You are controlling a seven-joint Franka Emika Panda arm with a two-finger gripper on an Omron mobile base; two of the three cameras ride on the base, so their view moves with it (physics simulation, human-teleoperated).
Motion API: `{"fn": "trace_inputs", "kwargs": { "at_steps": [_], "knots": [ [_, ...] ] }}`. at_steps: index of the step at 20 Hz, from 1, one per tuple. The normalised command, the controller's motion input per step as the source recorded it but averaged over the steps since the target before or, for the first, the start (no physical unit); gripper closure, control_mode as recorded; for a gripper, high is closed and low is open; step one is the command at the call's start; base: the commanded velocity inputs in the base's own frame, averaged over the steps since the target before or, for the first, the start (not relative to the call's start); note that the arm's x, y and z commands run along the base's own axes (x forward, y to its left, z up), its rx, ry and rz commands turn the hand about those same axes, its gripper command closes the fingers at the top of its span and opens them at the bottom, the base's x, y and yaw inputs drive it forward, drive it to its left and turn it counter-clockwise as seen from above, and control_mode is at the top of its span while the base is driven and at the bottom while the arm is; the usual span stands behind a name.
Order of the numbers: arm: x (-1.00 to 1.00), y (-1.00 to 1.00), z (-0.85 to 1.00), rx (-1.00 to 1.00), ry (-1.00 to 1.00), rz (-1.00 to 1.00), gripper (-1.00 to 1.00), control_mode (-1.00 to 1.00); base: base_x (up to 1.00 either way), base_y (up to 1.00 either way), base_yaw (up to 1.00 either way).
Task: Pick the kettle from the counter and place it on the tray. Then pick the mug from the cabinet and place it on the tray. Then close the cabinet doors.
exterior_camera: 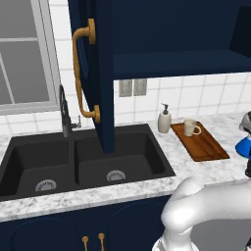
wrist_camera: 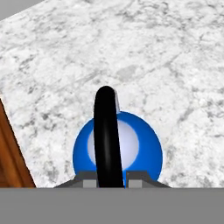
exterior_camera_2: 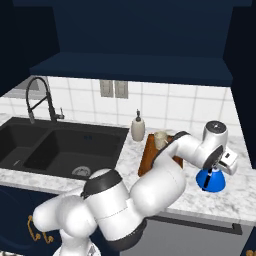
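The bright blue kettle (wrist_camera: 144,148) stands on the speckled counter (wrist_camera: 131,43), just right of the wooden tray (exterior_camera: 208,147). In the hand view its black upright handle runs between my fingertips, which press against it on both sides. My gripper (wrist_camera: 111,181) is shut on that handle, directly above the kettle (exterior_camera_2: 210,181). At the right edge of the left base view the kettle (exterior_camera: 243,146) is partly cut off. The cream mug (exterior_camera: 191,128) sits on the tray's far end. The navy cabinet (exterior_camera: 181,63) hangs above with its left door (exterior_camera: 100,73) swung open.
A cream soap bottle (exterior_camera: 164,119) stands against the tiled wall left of the tray. The black double sink (exterior_camera: 83,159) and its dark faucet (exterior_camera: 63,112) lie further left. The tray's edge (wrist_camera: 11,157) shows at the left of the hand view.
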Motion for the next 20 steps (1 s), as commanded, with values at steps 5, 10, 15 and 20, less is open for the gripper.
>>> {"fn": "trace_inputs", "kwargs": {
  "at_steps": [5,10,15,20],
  "knots": [
    [-0.24,0.10,0.18,0.00,-0.05,0.00,1.00,-1.00,0.00,0.00,0.00],
    [-0.53,0.24,0.49,0.00,-0.07,0.00,1.00,-1.00,0.00,0.00,0.00],
    [-0.11,0.75,0.30,-0.01,0.00,0.02,1.00,-1.00,0.00,0.00,0.00],
    [0.01,0.79,0.21,-0.02,0.01,0.02,1.00,-1.00,0.00,0.00,0.00]
  ]
}}
